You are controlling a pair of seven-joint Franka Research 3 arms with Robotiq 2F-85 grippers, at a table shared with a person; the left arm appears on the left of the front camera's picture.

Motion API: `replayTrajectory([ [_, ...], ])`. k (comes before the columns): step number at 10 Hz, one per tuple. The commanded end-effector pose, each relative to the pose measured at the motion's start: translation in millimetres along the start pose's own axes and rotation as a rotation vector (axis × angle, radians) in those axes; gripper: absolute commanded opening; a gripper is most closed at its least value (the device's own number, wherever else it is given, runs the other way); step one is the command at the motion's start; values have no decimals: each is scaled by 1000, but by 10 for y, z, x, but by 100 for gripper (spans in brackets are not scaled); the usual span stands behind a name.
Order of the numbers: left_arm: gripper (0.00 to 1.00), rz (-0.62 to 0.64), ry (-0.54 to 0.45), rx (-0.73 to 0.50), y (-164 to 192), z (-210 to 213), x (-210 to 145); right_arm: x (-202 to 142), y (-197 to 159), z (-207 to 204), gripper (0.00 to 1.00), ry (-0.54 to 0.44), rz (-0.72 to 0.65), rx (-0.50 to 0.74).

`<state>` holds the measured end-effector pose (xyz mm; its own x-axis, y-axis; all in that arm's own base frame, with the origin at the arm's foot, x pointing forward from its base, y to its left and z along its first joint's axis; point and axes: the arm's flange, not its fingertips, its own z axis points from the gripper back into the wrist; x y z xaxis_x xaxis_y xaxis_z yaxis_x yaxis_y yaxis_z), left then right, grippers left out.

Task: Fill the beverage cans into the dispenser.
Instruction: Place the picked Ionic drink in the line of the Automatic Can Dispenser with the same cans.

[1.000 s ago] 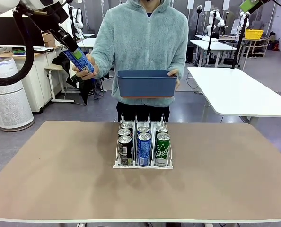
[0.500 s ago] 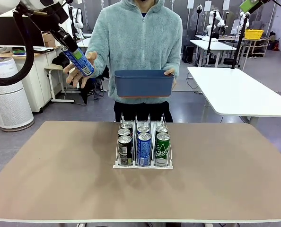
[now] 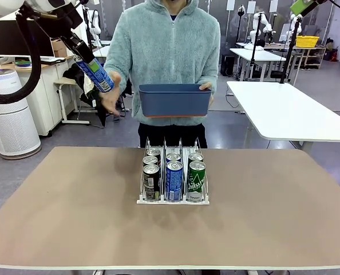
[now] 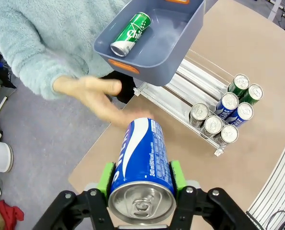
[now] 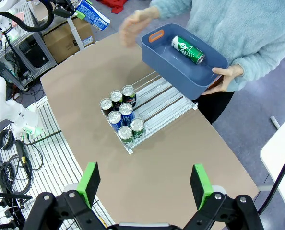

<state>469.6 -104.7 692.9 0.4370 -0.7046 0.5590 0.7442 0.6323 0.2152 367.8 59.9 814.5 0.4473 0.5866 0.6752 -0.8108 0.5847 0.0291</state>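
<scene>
The left gripper (image 4: 141,176) was clamped on a slim blue beverage can (image 3: 98,76), held high over the table's far left edge. Just right of it was the person's free hand (image 3: 110,93), too blurred to make out its fingers. The person's other hand (image 5: 224,74) held a dark blue plastic bin (image 3: 176,102) with a green can (image 4: 130,33) lying inside. Below it, on the tan table (image 3: 72,217), stood the white-and-clear three-lane dispenser (image 3: 173,201). Seven cans (image 5: 121,112) crowded its near end, the front row partly hiding those behind. The right gripper (image 5: 145,181) hovered spread wide and empty.
</scene>
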Motion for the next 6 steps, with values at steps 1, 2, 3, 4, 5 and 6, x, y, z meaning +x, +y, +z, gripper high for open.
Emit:
replayTrajectory([
  [1,37,0,-5,5,3,31,-19,-3,18,0,100,0,-8,8],
  [2,37,0,-5,5,3,31,-19,-3,18,0,100,0,-8,8],
  [3,57,0,0,0,0,0,0,-3,18,0,100,0,-8,8],
  [4,57,30,42,5,-110,6,-1,-3,18,0,100,0,-8,8],
  [5,57,31,75,-20,-327,-30,60,-3,18,0,100,0,-8,8],
  [6,57,61,111,-52,-587,-73,132,-3,18,0,100,0,-8,8],
])
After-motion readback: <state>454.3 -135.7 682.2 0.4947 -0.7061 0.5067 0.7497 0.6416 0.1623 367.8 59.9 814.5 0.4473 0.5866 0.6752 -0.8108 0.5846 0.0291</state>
